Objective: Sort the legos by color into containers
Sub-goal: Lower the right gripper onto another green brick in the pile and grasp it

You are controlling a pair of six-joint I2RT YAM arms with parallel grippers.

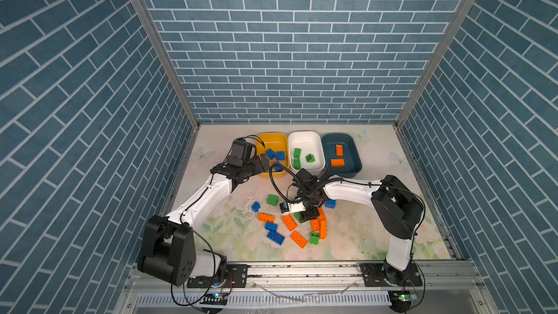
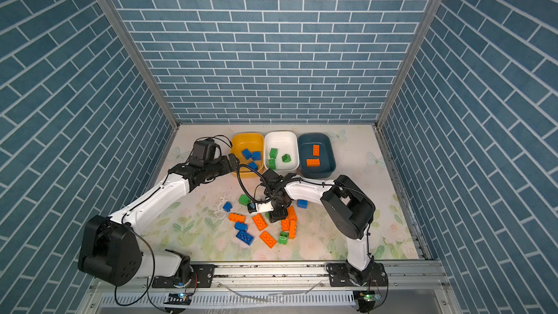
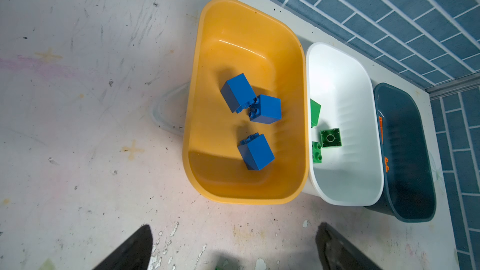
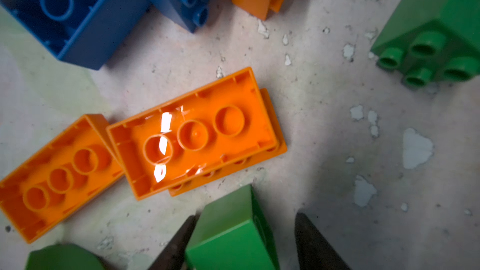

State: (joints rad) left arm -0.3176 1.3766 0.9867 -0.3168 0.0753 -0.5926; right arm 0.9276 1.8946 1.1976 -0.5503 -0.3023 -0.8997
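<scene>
Floral tabletop: left jaws gape by yellow tub; right jaws loosely straddle green brick.

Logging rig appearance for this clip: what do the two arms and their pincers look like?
The left arm and right arm each have white link shells between bulky black joint housings, with black cables looping alongside. The left pincer and right pincer show dark, tapered fingers.

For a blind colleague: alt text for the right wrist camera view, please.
A green brick sits between the right hand's dark fingers, not yet gripped. Nearby lie two upturned orange bricks, blue bricks and a second green brick.
</scene>
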